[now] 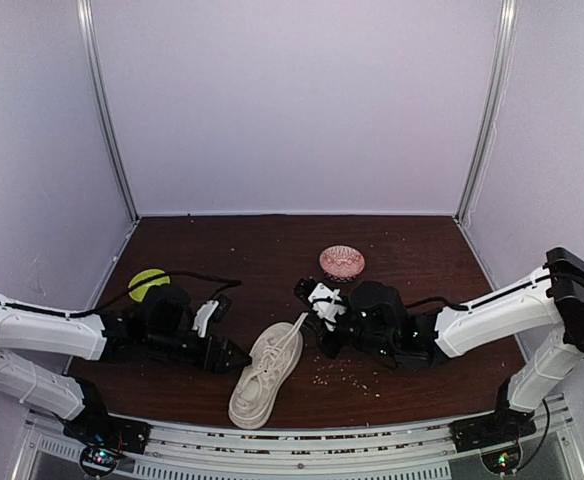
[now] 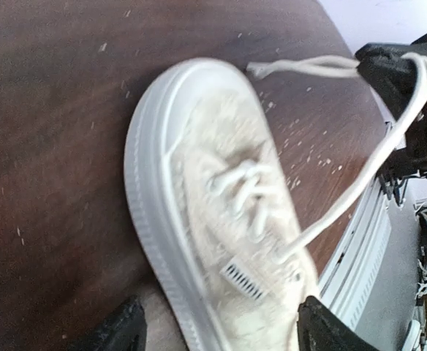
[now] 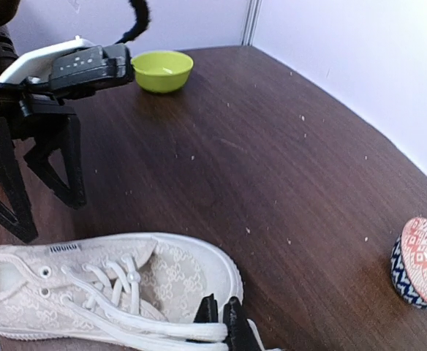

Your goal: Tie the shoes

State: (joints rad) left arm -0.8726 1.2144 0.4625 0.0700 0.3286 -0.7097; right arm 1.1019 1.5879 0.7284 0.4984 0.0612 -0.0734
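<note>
The cream canvas sneaker (image 1: 265,375) lies on the dark wooden table, toe towards the back. It also shows in the left wrist view (image 2: 221,241) and the right wrist view (image 3: 89,285). My right gripper (image 1: 312,320) is shut on the white laces (image 3: 177,330) just off the toe and holds them stretched up from the eyelets (image 2: 345,201). My left gripper (image 1: 240,356) is open, with its fingers (image 2: 118,329) standing either side of the shoe's middle without touching it.
A lime green bowl (image 1: 149,283) sits at the back left behind the left arm. A pink patterned bowl (image 1: 342,262) sits at the back centre. Crumbs are scattered on the table right of the shoe. The metal rail runs along the near edge.
</note>
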